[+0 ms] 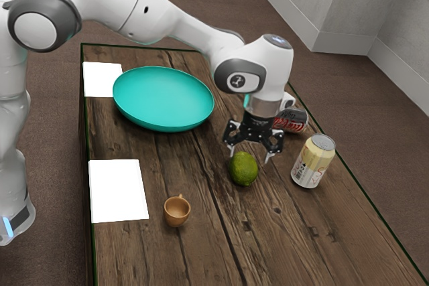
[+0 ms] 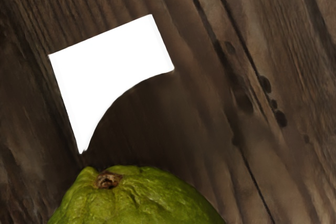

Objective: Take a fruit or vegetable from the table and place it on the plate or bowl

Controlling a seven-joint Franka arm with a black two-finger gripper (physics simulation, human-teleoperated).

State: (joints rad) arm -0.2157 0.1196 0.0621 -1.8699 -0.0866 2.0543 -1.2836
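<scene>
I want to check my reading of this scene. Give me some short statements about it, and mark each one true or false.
1. The fruit lies on the table. True.
2. The gripper is shut on the fruit. False: it is open, just above the fruit.
3. The plate is red. False: it is teal.
4. A gold can stands at the exterior view's right of the fruit. True.
5. The cup sits on the plate. False: it stands on the table, apart from the plate.

The arm (image 1: 154, 15) has glossy white, rounded link shells with grey circular joint caps (image 1: 39, 25). A blue indicator (image 1: 8, 223) glows at its base. The black gripper (image 1: 249, 151) carries two fingers (image 1: 272, 147) with pale tips.
</scene>
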